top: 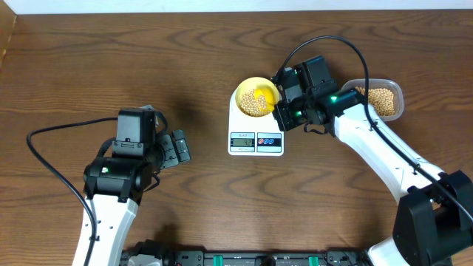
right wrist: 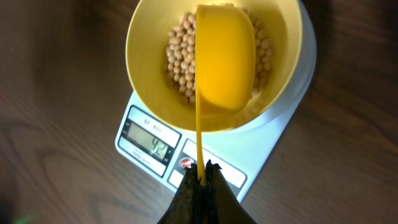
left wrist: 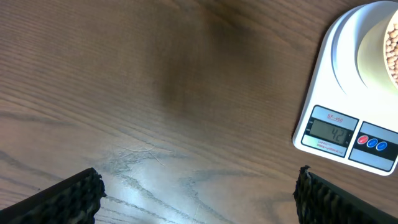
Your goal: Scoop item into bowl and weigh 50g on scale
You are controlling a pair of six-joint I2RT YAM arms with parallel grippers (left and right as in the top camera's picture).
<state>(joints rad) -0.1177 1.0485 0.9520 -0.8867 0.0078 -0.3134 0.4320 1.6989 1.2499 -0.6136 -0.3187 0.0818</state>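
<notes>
The pale yellow bowl (top: 256,97) (right wrist: 211,62) stands on the white scale (top: 256,129) (right wrist: 280,134) (left wrist: 342,56) and holds tan beans (right wrist: 180,56) (top: 253,102). My right gripper (right wrist: 201,168) (top: 284,103) is shut on the thin handle of a bright yellow scoop (right wrist: 224,59), whose cup is turned on its side over the bowl. The scale's display (right wrist: 147,142) reads 42. My left gripper (left wrist: 199,186) (top: 177,148) hangs open over bare wood to the left of the scale, with nothing between its fingers.
A clear plastic tub (top: 380,100) of beans stands at the right, behind the right arm. Black cables (top: 52,170) loop over the table by each arm. The table's far edge (top: 236,10) runs along the top.
</notes>
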